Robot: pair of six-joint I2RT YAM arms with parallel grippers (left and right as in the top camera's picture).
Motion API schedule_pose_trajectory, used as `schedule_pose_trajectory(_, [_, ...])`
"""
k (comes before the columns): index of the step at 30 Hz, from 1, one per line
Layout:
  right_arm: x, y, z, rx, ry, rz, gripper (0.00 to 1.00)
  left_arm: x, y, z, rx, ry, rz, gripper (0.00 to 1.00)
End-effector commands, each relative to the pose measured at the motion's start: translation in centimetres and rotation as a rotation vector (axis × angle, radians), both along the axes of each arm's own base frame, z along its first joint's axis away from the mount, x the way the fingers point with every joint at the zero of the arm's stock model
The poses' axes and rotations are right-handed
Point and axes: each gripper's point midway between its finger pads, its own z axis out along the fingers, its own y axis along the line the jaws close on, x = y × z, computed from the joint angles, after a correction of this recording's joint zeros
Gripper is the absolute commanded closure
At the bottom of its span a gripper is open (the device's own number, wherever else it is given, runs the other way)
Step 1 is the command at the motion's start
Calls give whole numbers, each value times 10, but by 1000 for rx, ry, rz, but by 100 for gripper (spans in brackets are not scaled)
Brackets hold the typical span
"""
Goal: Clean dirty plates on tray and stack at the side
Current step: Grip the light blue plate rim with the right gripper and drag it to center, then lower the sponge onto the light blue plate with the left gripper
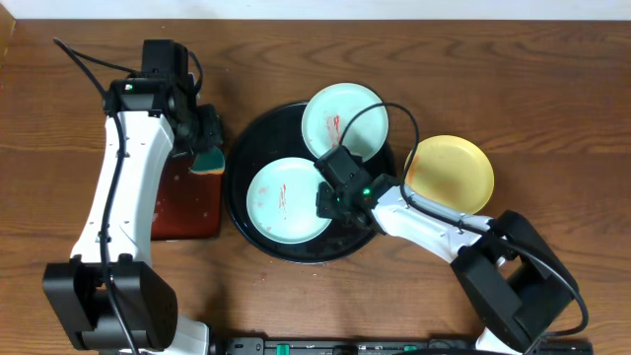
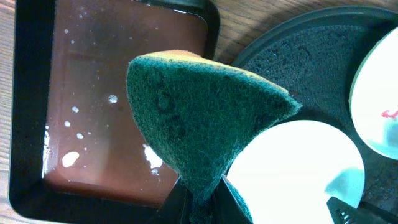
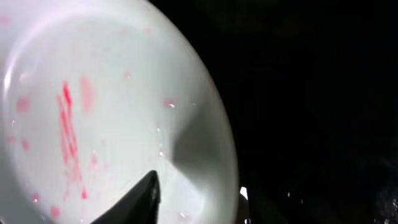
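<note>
Readable text: none
sponge: faint pressed marks in its green pad, too blurred to read

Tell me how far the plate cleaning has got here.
Not yet clean: the yellow plate sits off the tray, smears showing. In hand: left gripper holds a sponge; right gripper straddles the rim of the near mint plate. Left: it and the far mint plate are red-smeared; nothing stacked.

You're at a robot lab bench, brown wood-grain tabletop, plain pale strip at 12 o'clock, white-and-black left arm based at 7 o'clock, matching right arm at 5 o'clock, wet dark reddish rectangular tray at 9 o'clock.
</note>
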Motion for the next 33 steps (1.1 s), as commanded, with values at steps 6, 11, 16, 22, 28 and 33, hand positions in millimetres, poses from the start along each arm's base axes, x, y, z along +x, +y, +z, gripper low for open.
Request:
schedule_pose_trajectory(6, [16,-5,16,71,-8,174,50,-3,-22,0,-108,6,-23,93])
schedule_pose_trajectory(11, [22,-18,14,71,9,150,58,-5,-28,-2,-114,14,-36,93])
schedule_pose_trajectory(16, [20,-16,13,72,12,176,61,-10,-40,-10,-115,40,-70,93])
schedule_pose_trajectory(22, [14,-12,0,62,39,190,73,-10,-55,-26,-111,87,-110,93])
schedule_pose_trajectory(28, [16,-9,-12,68,47,190,90,-10,-57,-39,-115,128,-111,93])
schedule_pose_trajectory(33, [17,-8,-14,71,48,191,99,-12,-67,-48,-122,158,-134,93])
